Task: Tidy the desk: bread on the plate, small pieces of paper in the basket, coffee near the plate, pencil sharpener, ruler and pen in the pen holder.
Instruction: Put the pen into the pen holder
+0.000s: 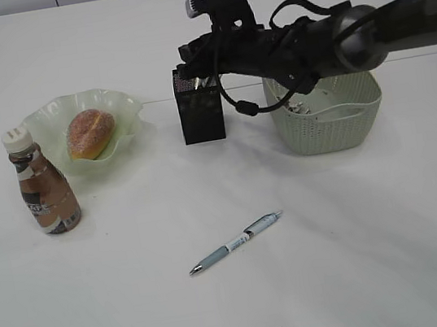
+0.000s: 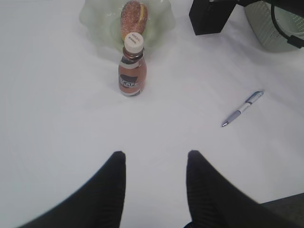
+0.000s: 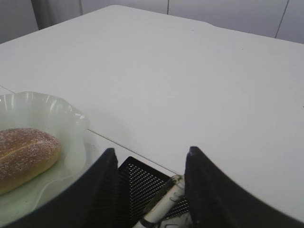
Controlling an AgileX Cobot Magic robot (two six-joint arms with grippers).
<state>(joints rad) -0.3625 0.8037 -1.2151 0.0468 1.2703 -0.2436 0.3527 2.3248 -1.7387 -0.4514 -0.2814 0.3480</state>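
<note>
The blue-grey ballpoint pen (image 1: 236, 242) is the one item left loose, lying on the bare white counter (image 1: 364, 257) at about six o'clock from the small black square mesh pen holder (image 1: 201, 117). Its long axis runs from eight to two o'clock, tip toward eight. The right fingers (image 3: 148, 187) hang spread and empty directly over the holder, well apart from the pen. The left fingers (image 2: 154, 187), half open and empty, hover nearer, with the pen at about one o'clock from them.

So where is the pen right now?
In the exterior view the pen lies on the desk near the front centre, apart from the coffee and pen holder.
</note>
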